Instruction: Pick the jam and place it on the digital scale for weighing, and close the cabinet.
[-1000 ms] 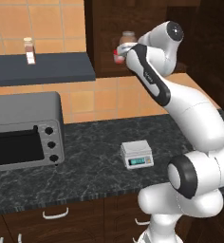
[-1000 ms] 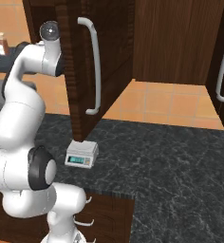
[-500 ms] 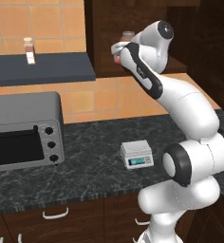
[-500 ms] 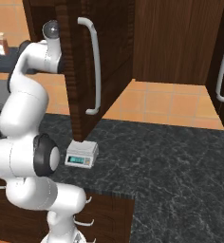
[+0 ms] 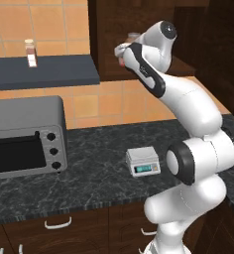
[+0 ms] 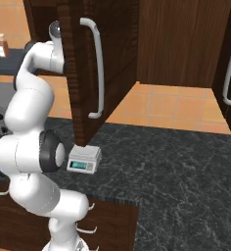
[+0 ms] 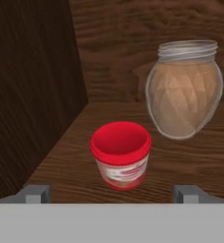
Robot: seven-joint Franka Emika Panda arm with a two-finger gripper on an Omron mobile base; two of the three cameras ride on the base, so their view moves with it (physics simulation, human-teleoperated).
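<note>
Both my gripper [image 7: 111, 193] fingers stand apart — I should straddle the tiny red-lidded jam jar [image 7: 120, 154] squarely, clear of the taller brown-beige glass jar [image 7: 184, 88].

Red-lidded jam [image 7: 121, 154]; brown-beige jar [image 7: 185, 90]; dark brown cabinet [image 7: 33, 85]

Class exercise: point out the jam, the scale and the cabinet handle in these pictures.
jam [image 7: 120, 142], hand view, on its red lid.
scale [image 5: 141, 157], left base view, on its top plate.
cabinet handle [image 6: 99, 68], right base view, on the bar's middle.
</note>
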